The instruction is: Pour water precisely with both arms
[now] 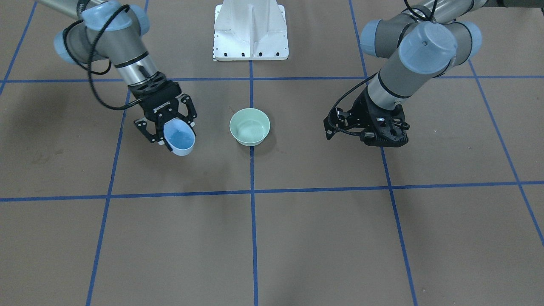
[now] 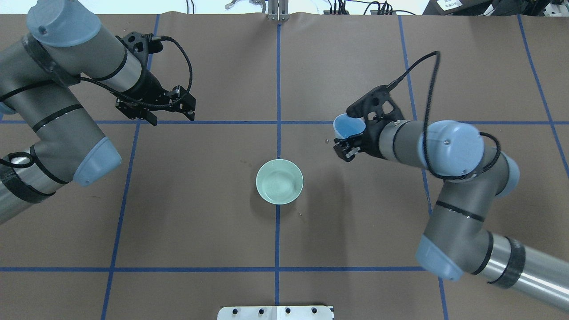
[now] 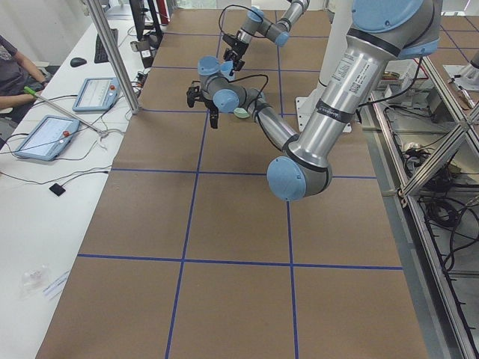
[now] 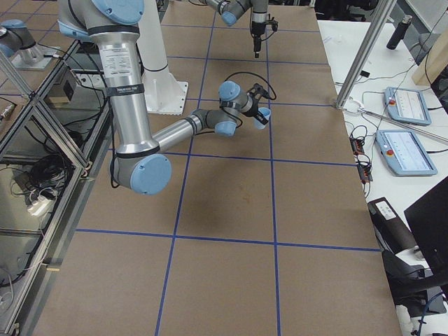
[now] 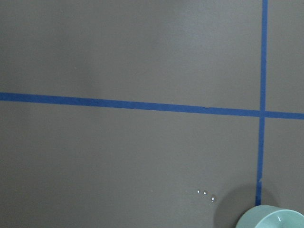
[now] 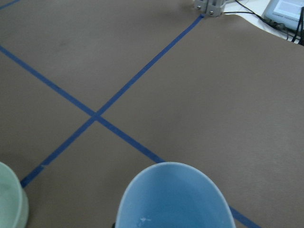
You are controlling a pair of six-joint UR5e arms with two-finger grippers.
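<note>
Light-blue cup (image 1: 180, 139), pale mint-green bowl (image 1: 250, 141), plain brown table (image 1: 323, 246) with blue tape grid (image 1: 253, 238), grey arms (image 1: 389, 74) with light-blue joint caps (image 1: 427, 46), black right gripper (image 1: 175, 132), white pedestal base (image 1: 250, 38).

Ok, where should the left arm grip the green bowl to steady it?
Pinch the green bowl by its rim from above, one finger inside, on the side facing the left end effector. It stands upright and open, likely too wide to span, and the right end effector holds the blue cup.

A robotics lab, shown by teach pendants (image 4: 408, 105), aluminium framing (image 3: 112, 52) and tape-gridded table (image 1: 318, 238)
</note>
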